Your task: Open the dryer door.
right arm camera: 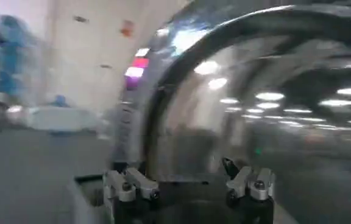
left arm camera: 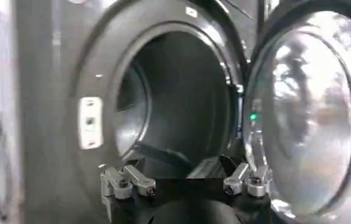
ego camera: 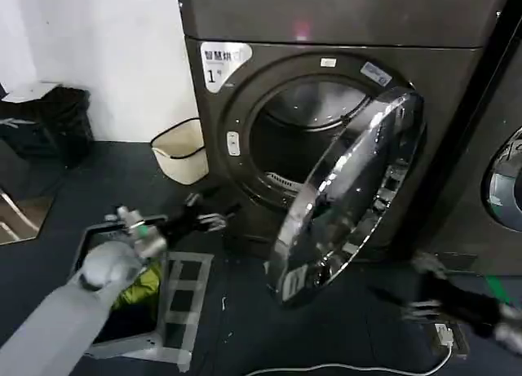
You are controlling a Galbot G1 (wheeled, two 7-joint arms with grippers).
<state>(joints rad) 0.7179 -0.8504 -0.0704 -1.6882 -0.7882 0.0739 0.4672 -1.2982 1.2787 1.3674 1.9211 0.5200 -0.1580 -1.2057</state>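
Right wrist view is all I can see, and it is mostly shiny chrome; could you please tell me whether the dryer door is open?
Observer: Yes. In the head view the dryer door stands wide open, hinged on the machine's right side, and the drum opening is exposed.
Operator: Thank you. Where is my right gripper relative to it?
Observer: The right gripper is low, to the right of the door's lower edge and apart from it, jaws open and empty.
Operator: And the left one, please?
Observer: The left gripper is in front of the dryer, below and left of the opening, jaws open, holding nothing.
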